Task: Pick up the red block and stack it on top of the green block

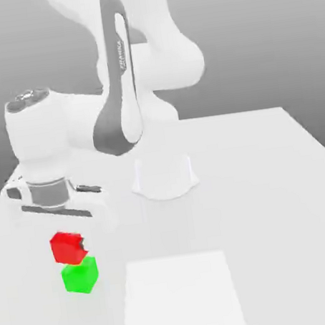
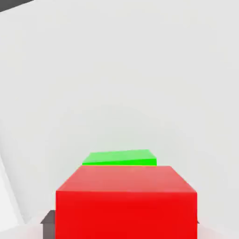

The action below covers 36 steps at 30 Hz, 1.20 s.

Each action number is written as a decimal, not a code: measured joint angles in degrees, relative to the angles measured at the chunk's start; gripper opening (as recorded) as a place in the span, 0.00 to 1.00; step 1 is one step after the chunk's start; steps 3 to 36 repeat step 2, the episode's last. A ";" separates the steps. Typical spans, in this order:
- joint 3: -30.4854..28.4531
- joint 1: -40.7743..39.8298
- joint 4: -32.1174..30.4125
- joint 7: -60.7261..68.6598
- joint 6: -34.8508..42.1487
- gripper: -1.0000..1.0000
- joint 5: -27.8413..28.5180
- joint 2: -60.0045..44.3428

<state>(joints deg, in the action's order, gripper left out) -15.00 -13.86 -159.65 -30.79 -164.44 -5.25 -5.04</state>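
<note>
The red block [image 1: 68, 248] sits between the fingers of my gripper [image 1: 68, 244], which is shut on it. Directly beneath lies the green block [image 1: 80, 276] on the white table, toward the exterior view's left. The red block hangs slightly off-centre over the green one, and I cannot tell whether they touch. In the hand view the red block [image 2: 126, 204] is close up, with the green block [image 2: 120, 158] peeking out past its far edge. A dark finger pad [image 2: 48, 218] shows at the red block's side.
The arm's white base [image 1: 163, 176] stands behind the blocks at the table's middle. A lighter square patch [image 1: 181, 296] marks the table surface beside the green block, toward the exterior view's right. The table's far edge runs behind the base.
</note>
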 joint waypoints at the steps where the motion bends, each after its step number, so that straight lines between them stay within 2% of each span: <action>1: 0.00 0.00 0.00 0.00 0.00 1.00 0.00 0.00; 36: 0.00 0.00 0.00 0.00 0.00 1.00 0.00 0.00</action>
